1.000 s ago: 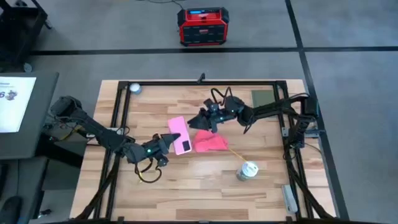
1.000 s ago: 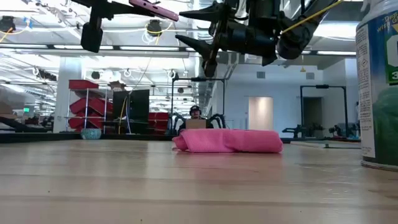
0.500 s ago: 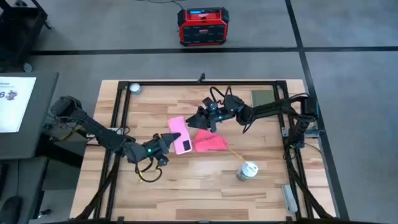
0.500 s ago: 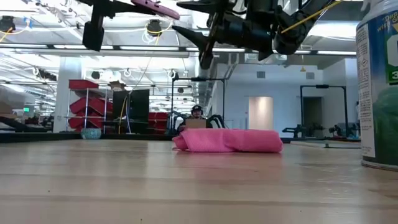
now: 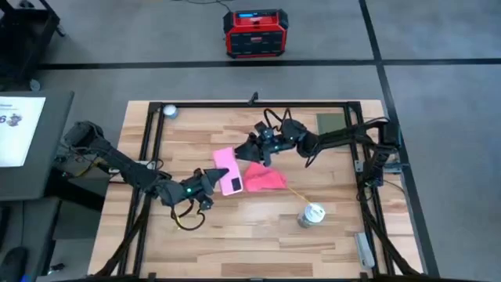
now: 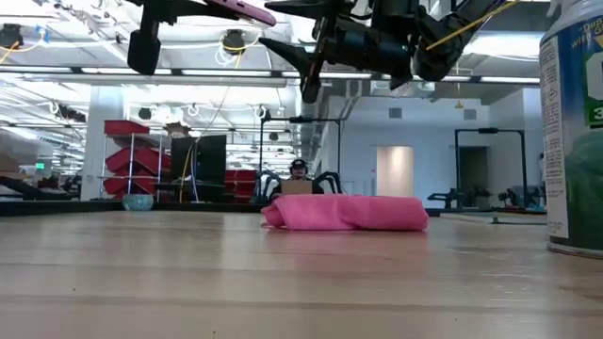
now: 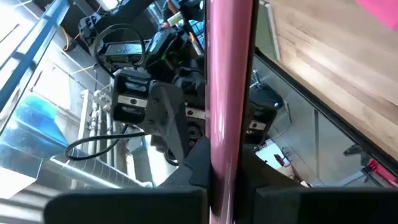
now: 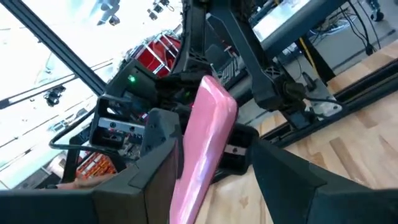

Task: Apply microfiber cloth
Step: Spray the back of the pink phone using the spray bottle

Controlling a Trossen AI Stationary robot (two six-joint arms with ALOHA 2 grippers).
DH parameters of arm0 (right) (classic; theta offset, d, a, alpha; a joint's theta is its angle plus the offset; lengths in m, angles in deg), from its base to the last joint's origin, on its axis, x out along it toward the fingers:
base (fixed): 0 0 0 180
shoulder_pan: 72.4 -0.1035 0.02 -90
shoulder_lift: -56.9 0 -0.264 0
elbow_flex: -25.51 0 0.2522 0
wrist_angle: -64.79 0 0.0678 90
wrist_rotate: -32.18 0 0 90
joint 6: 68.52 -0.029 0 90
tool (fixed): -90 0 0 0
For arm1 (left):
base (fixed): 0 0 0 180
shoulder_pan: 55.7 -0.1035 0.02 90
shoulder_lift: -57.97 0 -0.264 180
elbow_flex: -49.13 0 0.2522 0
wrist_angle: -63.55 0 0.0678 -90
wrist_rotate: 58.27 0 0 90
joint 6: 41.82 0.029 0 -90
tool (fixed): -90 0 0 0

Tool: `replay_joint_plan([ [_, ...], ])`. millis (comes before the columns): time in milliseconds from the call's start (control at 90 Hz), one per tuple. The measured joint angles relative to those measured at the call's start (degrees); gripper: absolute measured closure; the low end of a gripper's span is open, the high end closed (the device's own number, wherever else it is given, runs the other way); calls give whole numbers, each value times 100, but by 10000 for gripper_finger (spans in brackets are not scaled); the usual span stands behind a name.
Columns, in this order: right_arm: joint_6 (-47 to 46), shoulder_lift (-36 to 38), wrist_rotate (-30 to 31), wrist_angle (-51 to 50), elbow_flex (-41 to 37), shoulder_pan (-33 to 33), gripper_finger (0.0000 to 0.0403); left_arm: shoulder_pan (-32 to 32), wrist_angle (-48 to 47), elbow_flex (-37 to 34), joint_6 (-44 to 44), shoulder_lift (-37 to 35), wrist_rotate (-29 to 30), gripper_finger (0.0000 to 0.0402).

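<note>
Left arm reaches from the table's left side toward the middle, elbow low, forearm angled up; left gripper (image 5: 221,177) is clamped on the pale-pink phone (image 5: 226,170), holding it up off the table. In the left wrist view the phone (image 7: 229,93) shows edge-on between the two dark fingers (image 7: 193,171), a smooth glossy rigid slab with rounded edges.

Right arm comes in from the right side, stretched across above mid-table, wrist pitched toward the phone; right gripper (image 5: 250,149) hangs in the air with its fingers spread apart, gripping nothing. In the right wrist view the phone (image 8: 205,146) stands between the parted fingers (image 8: 158,155); contact can't be told. In the low view both grippers are up high, right gripper (image 6: 306,52) with pointed dark fingers apart, phone (image 6: 240,9) seen as a thin pink strip near the top edge.

The microfiber cloth (image 5: 263,179) lies on the wooden table (image 5: 235,227) near centre, just right of the phone and below the right gripper, untouched by either gripper. Bright reddish-pink, soft, bunched and creased; in the low view it (image 6: 347,213) is a low rumpled mound flat on the planks.

Spray can (image 5: 311,215) stands upright toward the front right, well apart from the cloth; white and green label in the low view (image 6: 573,132). Olive-green pad (image 5: 329,123) lies flat at the far right corner
</note>
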Motion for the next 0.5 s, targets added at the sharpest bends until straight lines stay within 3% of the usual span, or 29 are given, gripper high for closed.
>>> replay_joint_plan([
  [344, 87, 0, 115, -306, 92, -63, 211, 0, 43, 0, 45, 0, -20, 400],
  [500, 105, 0, 144, -299, 95, -58, 235, 0, 45, 0, 49, 0, -43, 400],
])
